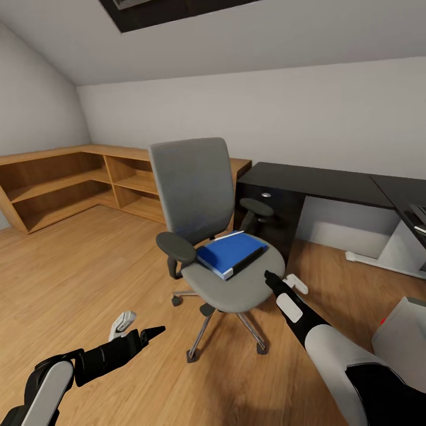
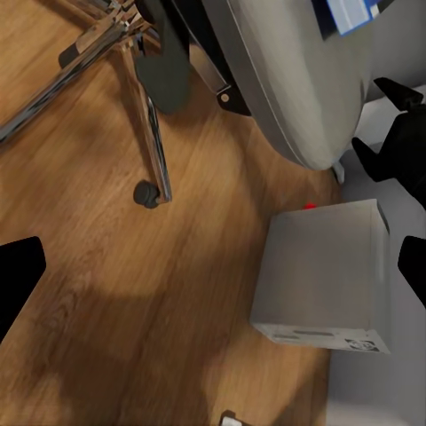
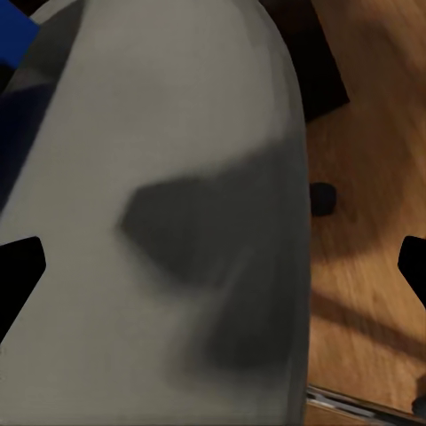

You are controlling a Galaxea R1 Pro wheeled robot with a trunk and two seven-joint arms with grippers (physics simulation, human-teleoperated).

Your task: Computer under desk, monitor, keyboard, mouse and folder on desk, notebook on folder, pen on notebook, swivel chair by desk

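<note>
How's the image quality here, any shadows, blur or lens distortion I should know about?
Head view: wide-angle bend, the wall lines curve; even, soft light and a sharp folder. Right wrist view: a soft dark shadow falls on the chair seat, the picture slightly blurred. Left wrist view: broad soft shadows on the wood floor, and the grey computer case looks a bit hazy.

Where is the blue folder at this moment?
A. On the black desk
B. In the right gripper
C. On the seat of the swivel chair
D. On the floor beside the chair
C: the head view shows the folder lying flat on the grey seat of the chair, with the right gripper close to the seat edge, not holding it.
</note>
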